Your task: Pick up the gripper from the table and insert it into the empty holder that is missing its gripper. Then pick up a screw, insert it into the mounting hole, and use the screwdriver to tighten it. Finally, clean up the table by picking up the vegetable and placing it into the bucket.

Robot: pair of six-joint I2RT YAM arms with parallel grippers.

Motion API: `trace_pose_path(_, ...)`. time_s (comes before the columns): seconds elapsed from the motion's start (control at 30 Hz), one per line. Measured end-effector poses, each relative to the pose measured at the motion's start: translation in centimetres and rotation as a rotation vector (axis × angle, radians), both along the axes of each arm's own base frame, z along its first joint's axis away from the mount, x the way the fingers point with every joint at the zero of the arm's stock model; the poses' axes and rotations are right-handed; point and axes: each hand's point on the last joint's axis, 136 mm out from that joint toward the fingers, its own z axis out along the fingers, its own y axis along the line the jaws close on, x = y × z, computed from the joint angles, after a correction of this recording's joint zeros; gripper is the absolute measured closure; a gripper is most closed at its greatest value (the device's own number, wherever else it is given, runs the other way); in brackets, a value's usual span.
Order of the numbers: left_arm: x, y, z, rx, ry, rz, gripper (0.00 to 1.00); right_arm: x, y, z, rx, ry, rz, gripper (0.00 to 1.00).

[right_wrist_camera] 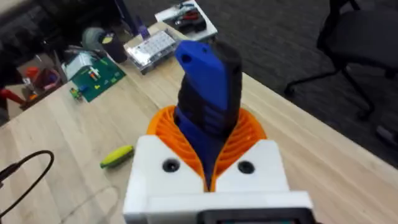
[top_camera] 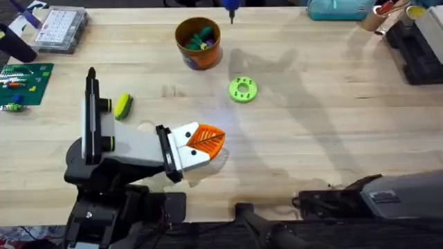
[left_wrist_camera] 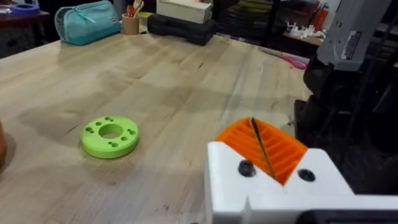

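- The table (top_camera: 332, 124) is pale wood; the bucket (top_camera: 199, 43) stands on it toward the far edge, and I place everything else from that bucket.
- My left arm (top_camera: 131, 146) lies low over the table, to the left of the bucket and much nearer my bases; its grey-white body carries yellow-green rings and a black plate behind the fingers.
- My right arm (top_camera: 394, 194) shows as a dark grey bulk, far to the right of the bucket and at the near edge.
- The bucket is round and orange-brown, with a few coloured bits inside it.
- My left pincer (top_camera: 220, 136) sits almost straight toward me from the bucket, well apart from it; its orange ribbed pads (left_wrist_camera: 280, 149) are pressed together with just a thin dark line between them, and I see nothing held there.
- My right pincer (right_wrist_camera: 208, 134) is clamped on the screwdriver (right_wrist_camera: 208, 81); the blue body rises from between the orange pads, gripped on both sides.
- A green disc (top_camera: 242, 88) with holes lies flat, a little to the right of the bucket and nearer me; it is apart from my left pincer.
- The vegetable (top_camera: 123, 106), small and yellow-green, lies to the left of the bucket and nearer me, just beside my left arm; whether it touches the arm I cannot tell.
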Motion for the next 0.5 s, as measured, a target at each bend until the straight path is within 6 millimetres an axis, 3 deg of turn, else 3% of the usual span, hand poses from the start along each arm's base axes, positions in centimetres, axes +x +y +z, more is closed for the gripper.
trace_pose_path(0.13, 0.0, 0.0, 0.0, 0.000, -0.001, 0.000, 0.984, -2.4, -0.5, 0.3, 0.038, -0.071, 0.008, 0.975)
trace_pose_path(0.33, 0.0, 0.0, 0.0, 0.000, 0.000, -0.002, 0.984, -7.6, -1.8, 3.3, 0.142, -0.248, 0.064, 0.975)
trace_pose_path(0.5, 0.0, 0.0, 0.0, 0.000, 0.000, -0.003, 0.984, -10.7, -0.6, 3.9, 0.249, -0.360, 0.227, 0.975)
